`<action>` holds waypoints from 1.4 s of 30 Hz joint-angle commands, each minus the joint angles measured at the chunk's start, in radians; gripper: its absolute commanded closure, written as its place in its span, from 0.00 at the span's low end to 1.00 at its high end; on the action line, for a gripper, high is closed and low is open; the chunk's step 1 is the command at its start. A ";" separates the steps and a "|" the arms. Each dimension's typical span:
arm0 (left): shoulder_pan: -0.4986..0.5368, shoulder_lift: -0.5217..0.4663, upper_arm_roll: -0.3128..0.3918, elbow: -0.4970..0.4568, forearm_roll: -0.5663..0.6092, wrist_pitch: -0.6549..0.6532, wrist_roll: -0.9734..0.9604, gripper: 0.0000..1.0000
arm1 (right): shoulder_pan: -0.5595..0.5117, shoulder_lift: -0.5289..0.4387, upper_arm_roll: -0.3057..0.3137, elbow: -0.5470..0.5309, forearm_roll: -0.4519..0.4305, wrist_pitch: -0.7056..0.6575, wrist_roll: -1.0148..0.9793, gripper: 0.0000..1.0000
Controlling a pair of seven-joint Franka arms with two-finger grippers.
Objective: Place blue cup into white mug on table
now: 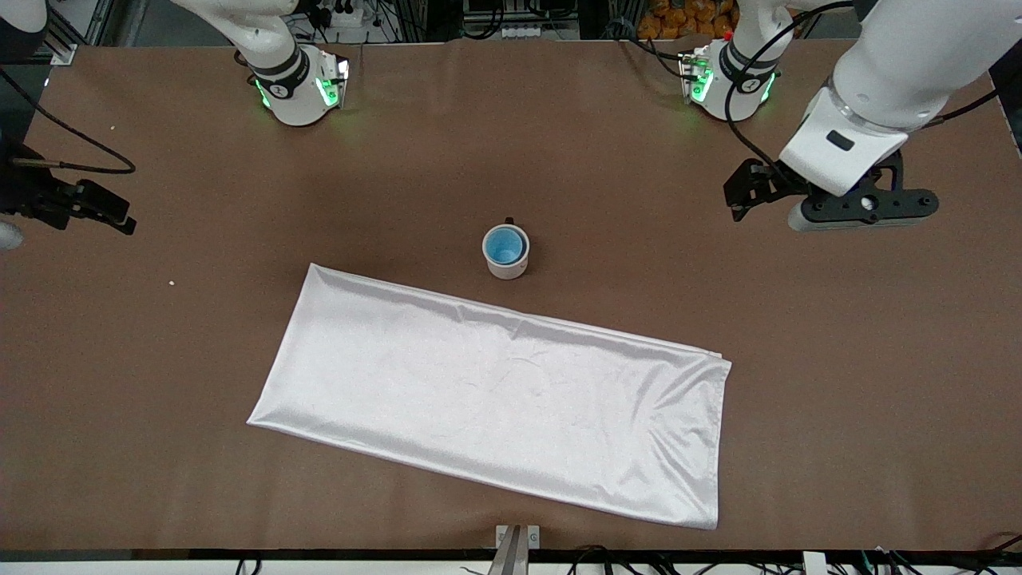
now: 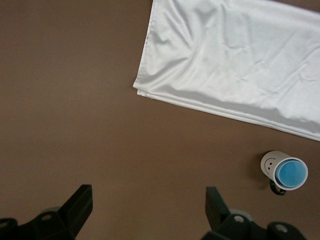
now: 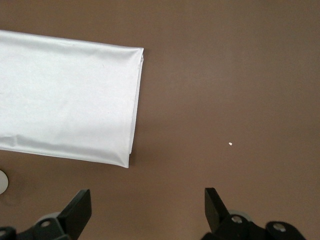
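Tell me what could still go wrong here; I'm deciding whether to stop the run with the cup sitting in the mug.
1. The blue cup sits inside the white mug, which stands close to the white cloth; tugging the cloth could tip both.
2. The left gripper hangs open over bare table, the right gripper likewise toward the other end; a low sweep back toward the middle could knock the mug.

We're in a robotics lab here: two white Franka arms, the right arm [image 1: 271, 60] and the left arm [image 1: 878, 88], are bolted to a wide brown bench [image 1: 838, 383], green status lights glowing at their bases. Black cables [image 1: 80, 148] trail across its edge, with equipment racks [image 1: 519, 20] along the top.
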 commanded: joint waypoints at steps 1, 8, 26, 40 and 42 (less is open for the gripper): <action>0.065 -0.065 -0.010 -0.085 -0.036 0.005 0.094 0.00 | 0.010 0.015 0.003 0.054 -0.002 -0.009 0.017 0.00; 0.104 -0.086 -0.010 -0.120 -0.055 0.005 0.111 0.00 | 0.004 0.017 -0.001 0.083 0.023 -0.017 0.017 0.00; 0.121 -0.188 -0.002 -0.252 -0.055 0.039 0.123 0.00 | -0.002 0.017 -0.006 0.093 0.020 -0.032 -0.005 0.00; 0.156 -0.185 -0.002 -0.264 -0.053 0.039 0.200 0.00 | -0.007 0.012 -0.006 0.093 0.012 -0.055 -0.036 0.00; 0.156 -0.181 -0.002 -0.263 -0.053 0.041 0.203 0.00 | -0.007 0.012 -0.006 0.093 0.012 -0.055 -0.036 0.00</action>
